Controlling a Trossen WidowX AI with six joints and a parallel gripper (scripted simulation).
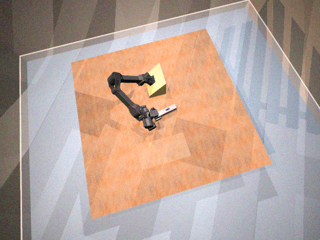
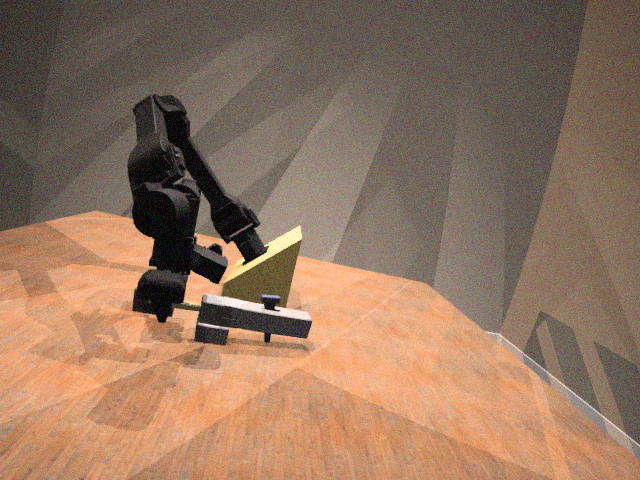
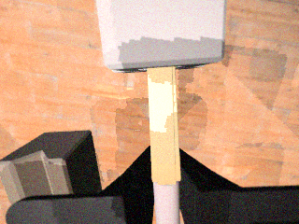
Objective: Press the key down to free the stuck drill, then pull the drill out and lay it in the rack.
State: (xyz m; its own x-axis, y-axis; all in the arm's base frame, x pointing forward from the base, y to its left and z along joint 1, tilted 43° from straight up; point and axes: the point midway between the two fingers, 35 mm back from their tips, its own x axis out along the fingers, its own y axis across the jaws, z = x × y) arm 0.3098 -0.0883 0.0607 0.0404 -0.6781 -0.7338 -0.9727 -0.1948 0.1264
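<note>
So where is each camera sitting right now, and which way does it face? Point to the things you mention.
Top: high overhead, looking steeply down on the table [image 1: 206, 129] [image 2: 361, 413] [image 3: 42, 70]; the arm [image 1: 126, 100] [image 2: 206, 180] shows bent, its fingertips out of sight.
Exterior: low, off to one side, looking across the table; the arm shows from wedge to gripper [image 2: 162, 314] [image 3: 164, 151].
Wrist: near the gripper, looking past its fingers to the table; both fingers show, shut on the drill [image 2: 187, 305] [image 3: 163, 135].
Shared: top and exterior both show the yellow wedge [image 1: 158, 80] [image 2: 273, 279] and the grey block [image 1: 171, 107] [image 2: 248, 314] [image 3: 161, 28].
</note>
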